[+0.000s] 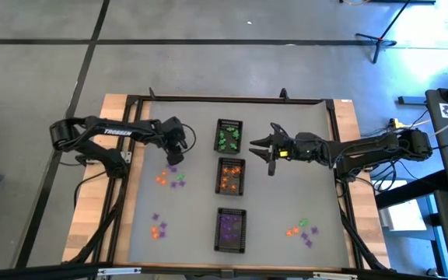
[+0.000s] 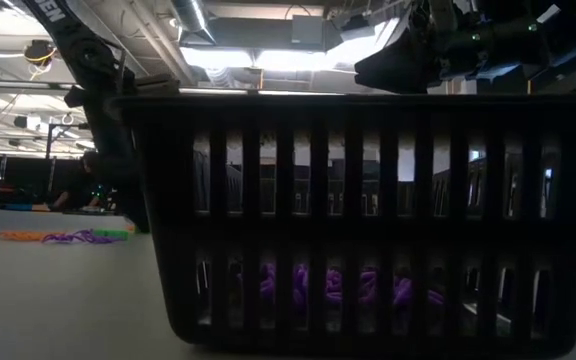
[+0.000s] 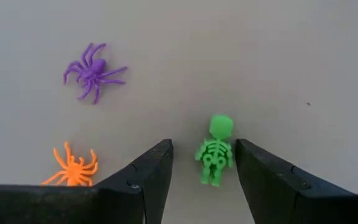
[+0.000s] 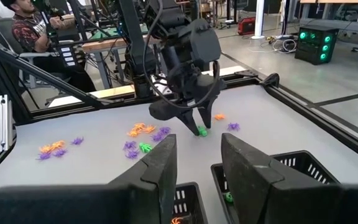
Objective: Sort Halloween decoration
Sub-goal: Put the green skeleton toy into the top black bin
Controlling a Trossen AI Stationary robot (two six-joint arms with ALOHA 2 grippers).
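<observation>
Small green plastic skeleton figure (image 3: 215, 151) is straddled by left gripper (image 3: 204, 180), fingers open, nothing gripped. Right gripper (image 1: 261, 145), also open and empty, is parked at 3 o'clock of green-filled black mesh tray (image 1: 229, 123). Loose trinket clusters (image 1: 159, 228) remain unsorted.

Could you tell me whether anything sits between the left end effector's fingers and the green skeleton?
Nothing visible does. The green skeleton lies on the bare table between the open fingers of the left end effector; the purple spider and orange spider lie aside.
</observation>
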